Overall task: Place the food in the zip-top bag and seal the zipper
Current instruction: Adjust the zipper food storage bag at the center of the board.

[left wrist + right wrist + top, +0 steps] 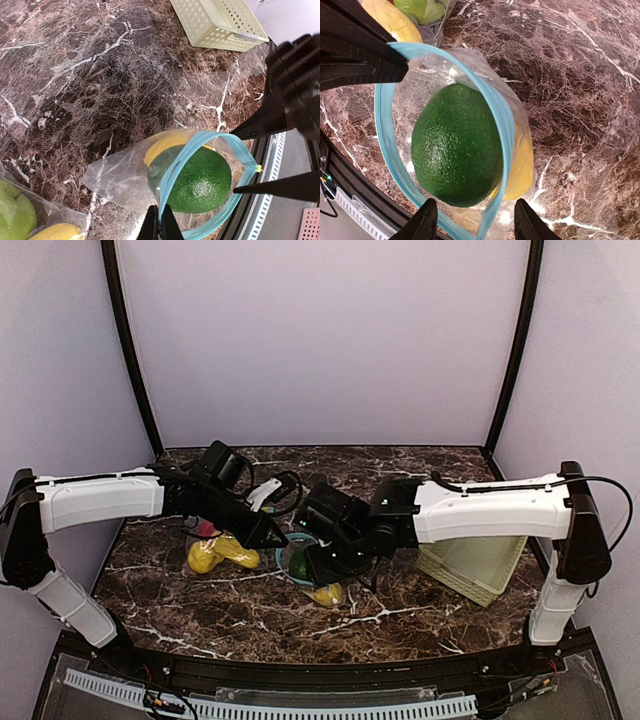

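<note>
Currently the left end effector (160,226) is clamped on the rim of the bag (115,180). The right end effector (476,224) stands apart, with the green fruit (457,150) just ahead of it, inside the bag beside 1 yellow fruit (522,167).

Robot lab test booth, plain lilac walls (320,340) behind a dark marble-patterned table (200,610), black frame poles (128,340) at the table's far corners, white robot arms (100,498) over the table, slotted cable strip (270,706) along the table's near edge.

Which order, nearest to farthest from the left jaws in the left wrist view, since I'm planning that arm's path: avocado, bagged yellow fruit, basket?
1. Avocado: in the bag mouth, just right.
2. Yellow fruit: behind it, inside.
3. Basket: far, top right.
</note>
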Motion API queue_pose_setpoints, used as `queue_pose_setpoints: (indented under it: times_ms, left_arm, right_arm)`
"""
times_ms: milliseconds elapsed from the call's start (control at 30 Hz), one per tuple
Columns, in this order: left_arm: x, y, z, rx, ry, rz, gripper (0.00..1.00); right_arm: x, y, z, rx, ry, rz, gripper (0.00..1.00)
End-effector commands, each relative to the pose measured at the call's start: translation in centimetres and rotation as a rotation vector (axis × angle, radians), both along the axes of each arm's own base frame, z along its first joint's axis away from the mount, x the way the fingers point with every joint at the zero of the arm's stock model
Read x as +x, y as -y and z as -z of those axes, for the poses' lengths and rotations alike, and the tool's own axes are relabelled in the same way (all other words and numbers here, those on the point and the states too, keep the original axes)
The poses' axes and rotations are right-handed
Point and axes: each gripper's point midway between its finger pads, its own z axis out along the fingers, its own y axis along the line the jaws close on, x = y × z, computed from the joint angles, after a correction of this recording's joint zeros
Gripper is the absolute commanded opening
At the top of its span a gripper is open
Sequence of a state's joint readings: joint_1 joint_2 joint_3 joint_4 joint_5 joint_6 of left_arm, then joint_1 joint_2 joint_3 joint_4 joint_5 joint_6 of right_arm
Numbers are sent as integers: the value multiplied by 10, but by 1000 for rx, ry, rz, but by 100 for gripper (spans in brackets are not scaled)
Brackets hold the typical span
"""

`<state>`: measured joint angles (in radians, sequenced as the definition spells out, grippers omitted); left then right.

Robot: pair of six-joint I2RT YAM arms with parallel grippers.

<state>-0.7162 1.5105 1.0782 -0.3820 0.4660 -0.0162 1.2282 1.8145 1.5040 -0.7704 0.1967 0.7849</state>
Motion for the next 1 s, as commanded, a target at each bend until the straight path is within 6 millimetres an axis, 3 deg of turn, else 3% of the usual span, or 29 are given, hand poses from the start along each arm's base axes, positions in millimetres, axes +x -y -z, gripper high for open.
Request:
queue_pose_setpoints:
  times_ms: [0, 133, 333, 467, 967]
  left_arm:
    - [-7, 5, 1, -33, -52, 22, 1]
    - [-7, 5, -1, -34, -43, 21, 1]
    - [-9, 6, -1, -43, -52, 33, 1]
    - [-11, 8, -2, -52, -59, 46, 1]
    - [-19, 14, -4, -91, -100, 91, 1]
  right_arm:
    - [8, -13, 0, 76, 22, -1, 55]
    - [15, -14, 6, 77, 30, 11, 57]
    - [25, -6, 24, 33, 27, 46, 45]
    - [35, -5, 31, 28, 34, 60, 42]
    - [67, 1, 63, -43, 51, 113, 44]
